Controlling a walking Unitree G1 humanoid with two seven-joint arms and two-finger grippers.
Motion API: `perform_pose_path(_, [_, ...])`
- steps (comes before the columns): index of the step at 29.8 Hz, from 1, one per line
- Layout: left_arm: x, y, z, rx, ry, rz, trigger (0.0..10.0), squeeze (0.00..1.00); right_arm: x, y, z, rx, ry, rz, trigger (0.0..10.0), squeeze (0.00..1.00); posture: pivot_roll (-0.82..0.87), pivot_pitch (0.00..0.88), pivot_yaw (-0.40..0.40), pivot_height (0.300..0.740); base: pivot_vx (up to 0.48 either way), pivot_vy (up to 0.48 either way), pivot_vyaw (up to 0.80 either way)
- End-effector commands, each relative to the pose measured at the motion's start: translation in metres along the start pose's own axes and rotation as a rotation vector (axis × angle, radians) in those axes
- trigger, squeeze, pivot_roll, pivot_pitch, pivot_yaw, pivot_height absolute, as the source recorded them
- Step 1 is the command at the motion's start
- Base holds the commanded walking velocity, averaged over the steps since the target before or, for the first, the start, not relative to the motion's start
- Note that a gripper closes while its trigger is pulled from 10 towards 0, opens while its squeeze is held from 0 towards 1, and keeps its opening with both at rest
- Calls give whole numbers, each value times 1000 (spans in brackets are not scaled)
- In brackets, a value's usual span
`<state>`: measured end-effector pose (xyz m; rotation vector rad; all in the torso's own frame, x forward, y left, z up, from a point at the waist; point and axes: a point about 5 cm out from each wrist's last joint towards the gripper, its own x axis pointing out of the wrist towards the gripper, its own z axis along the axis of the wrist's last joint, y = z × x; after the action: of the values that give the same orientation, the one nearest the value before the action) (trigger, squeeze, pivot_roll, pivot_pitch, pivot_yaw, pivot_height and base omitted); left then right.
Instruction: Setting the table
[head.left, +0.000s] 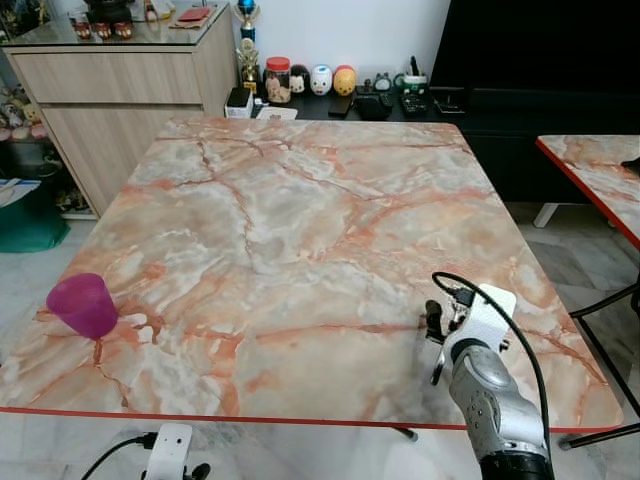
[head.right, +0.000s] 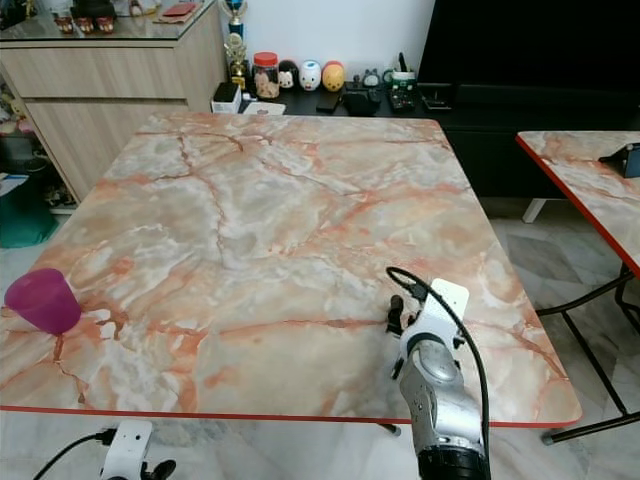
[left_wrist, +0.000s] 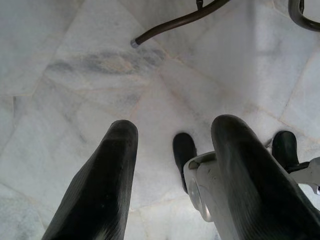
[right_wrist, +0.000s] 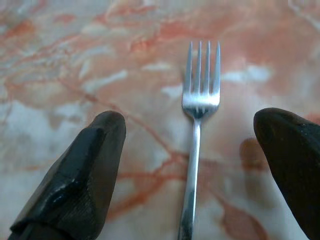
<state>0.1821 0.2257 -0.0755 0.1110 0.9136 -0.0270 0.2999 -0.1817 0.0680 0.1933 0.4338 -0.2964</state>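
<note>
The right gripper (right_wrist: 192, 165) hangs low over the near right part of the orange-veined marble tabletop (head.left: 300, 230), its two black fingers (right_wrist: 80, 185) spread wide and grasping nothing. Between them a silver metal fork (right_wrist: 197, 135) lies flat on the marble, tines pointing away from the wrist, touching neither finger. From the head camera the silver right arm (head.left: 495, 400) rises from below the table's near red edge and bends forward over the surface, its white wrist unit (head.left: 480, 315) and looped black cable on top.

The left gripper (left_wrist: 172, 180) hangs below table level beside the robot, fingers parted and empty, pointing down at the pale marble floor tiles (left_wrist: 75, 60).

A translucent purple plastic cup (head.left: 83, 305) stands upright near the table's near left edge, well apart from the fork.
</note>
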Motion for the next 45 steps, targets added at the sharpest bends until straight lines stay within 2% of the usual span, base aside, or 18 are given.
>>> perform_pose_path(1, [-1,-1,-4,-3,17,-2,10000,0,2,-1,3,3,-8,-10,10000,0,-7,0,-31,740,0,0,0])
perform_pose_path(24, [0,-1,-4,11,18,-12,10000,0,4,-3,-15,-15,44,-27,10000,0,-4,0,-32,740,0,0,0])
perform_pose_path(25, [0,-1,-4,12,18,-12,10000,0,4,-3,-15,-16,45,-26,8863,0,-4,0,-32,740,0,0,0])
perform_pose_path(26, [0,-1,-4,12,18,-12,10000,0,4,-3,-15,-16,45,-26,8863,0,-4,0,-32,740,0,0,0])
perform_pose_path(27, [0,-1,-4,13,19,-11,10000,0,4,-3,-15,-17,46,-25,0,0,-3,0,-32,740,0,0,0])
perform_pose_path(45, [0,-1,-3,13,18,-14,10000,0,4,2,-20,-33,60,4,0,0,-3,0,-33,740,0,0,0])
